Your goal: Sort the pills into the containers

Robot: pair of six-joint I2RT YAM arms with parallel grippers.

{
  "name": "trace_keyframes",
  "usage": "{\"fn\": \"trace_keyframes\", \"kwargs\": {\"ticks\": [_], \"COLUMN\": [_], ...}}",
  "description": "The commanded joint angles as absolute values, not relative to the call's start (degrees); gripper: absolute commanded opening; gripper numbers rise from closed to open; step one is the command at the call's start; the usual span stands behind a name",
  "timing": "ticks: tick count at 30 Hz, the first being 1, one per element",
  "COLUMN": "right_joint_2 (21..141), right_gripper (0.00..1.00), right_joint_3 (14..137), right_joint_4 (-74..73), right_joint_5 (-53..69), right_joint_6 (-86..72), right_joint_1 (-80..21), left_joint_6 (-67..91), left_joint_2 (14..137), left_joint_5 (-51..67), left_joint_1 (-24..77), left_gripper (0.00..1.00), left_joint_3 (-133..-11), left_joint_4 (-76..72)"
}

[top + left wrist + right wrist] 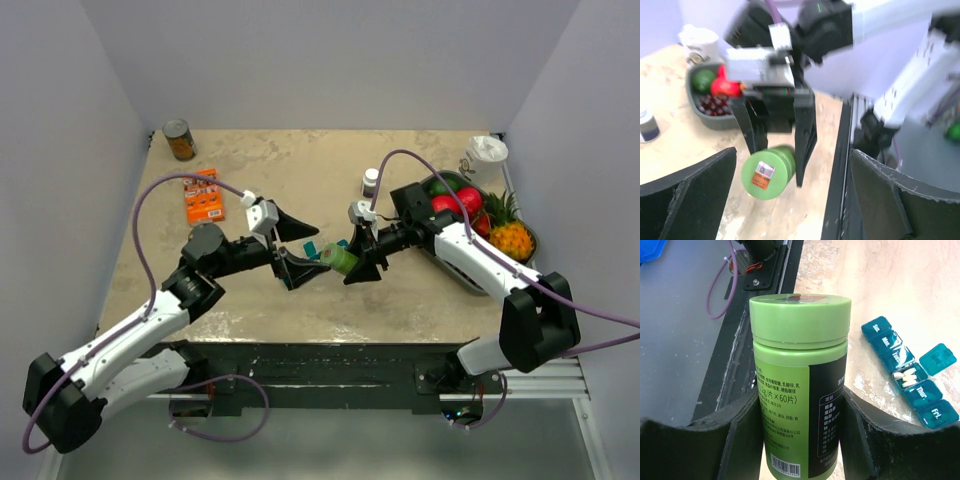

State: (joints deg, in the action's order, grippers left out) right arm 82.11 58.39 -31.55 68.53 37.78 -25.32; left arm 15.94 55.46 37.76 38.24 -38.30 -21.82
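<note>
Well to the left of the green bottle (800,330) and farther back on the tabletop (300,160) stood a tin can (180,140). An orange box (203,195) lay closer to the bottle, also on its left.

The left gripper (310,250) faced the bottle from just to its left. Its jaws were spread wide and gripped nothing, and the bottle's cap pointed toward them.

The teal pill organiser (910,372) lay flat on the tabletop just beside the bottle, on that same left side, and was largely hidden in the overhead view. One lid in the middle of its row stood open over a compartment with white pills in it; the other lids in view were shut.

The right gripper (350,262) held the green bottle itself — jaws closed on the sides of its body, the cap left free. The bottle was held clear of the tabletop.

Behind the bottle and slightly right stood a small dark bottle (371,180) with a white cap. Farther right of the green bottle sat a grey tray (465,278) of fruit, with a white cup (487,155) beyond it.
</note>
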Motion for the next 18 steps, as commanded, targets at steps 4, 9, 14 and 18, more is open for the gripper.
{"fn": "trace_keyframes", "kwargs": {"ticks": [4, 9, 14, 18], "right_joint_2": [80.4, 80.3, 80.4, 80.2], "right_gripper": [0.0, 0.0, 0.0, 0.0], "right_joint_3": [61.3, 61.3, 61.3, 61.4], "right_joint_4": [-32.1, -32.0, -32.0, -32.1], "right_joint_5": [67.9, 66.4, 65.9, 65.7], "right_joint_6": [40.7, 41.0, 41.1, 41.4], "right_joint_1": [-25.1, -25.1, -25.2, -25.2], "left_joint_6": [34.4, 46.2, 53.7, 55.4], "left_joint_2": [45.7, 43.3, 45.3, 47.7], "left_joint_5": [15.5, 14.0, 14.8, 14.0], "left_joint_1": [37.5, 37.5, 37.5, 38.1], "left_gripper": [1.0, 1.0, 1.0, 1.0], "left_joint_3": [-37.7, -34.5, -33.6, -35.2], "left_joint_4": [-13.8, -13.9, -14.6, -12.3]}}
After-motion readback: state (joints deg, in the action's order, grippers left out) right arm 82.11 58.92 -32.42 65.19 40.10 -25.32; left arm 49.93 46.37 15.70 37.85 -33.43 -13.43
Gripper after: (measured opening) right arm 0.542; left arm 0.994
